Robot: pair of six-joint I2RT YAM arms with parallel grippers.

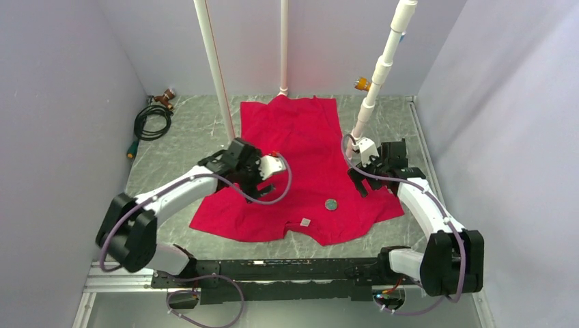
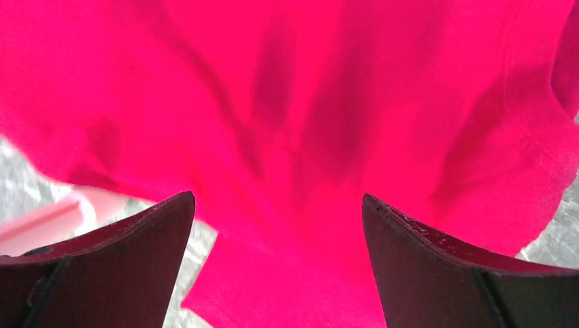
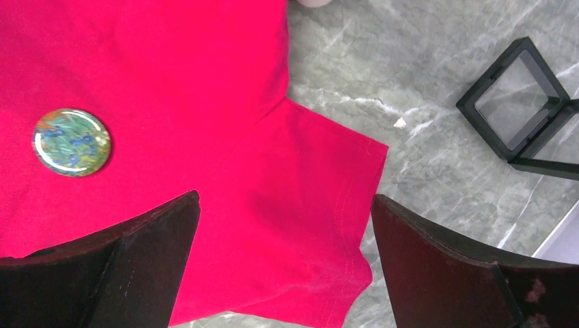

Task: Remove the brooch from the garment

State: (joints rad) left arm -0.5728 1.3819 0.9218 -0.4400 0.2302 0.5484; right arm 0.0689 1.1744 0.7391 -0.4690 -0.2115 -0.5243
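Hard brooch (image 3: 72, 142), floppy shirt (image 1: 300, 137)
I'd pinch the brooch by its rim (the soft shirt will likely bunch up); left pincer (image 2: 278, 201) and right pincer (image 3: 285, 198) both gape, empty.

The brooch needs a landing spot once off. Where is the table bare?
Bare table lies between the shirt and the coiled cable, and between the shirt and the black case. It is crowded around the poles at the back.

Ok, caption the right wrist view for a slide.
Open right gripper over the shirt sleeve, brooch nearby, black case on the table.
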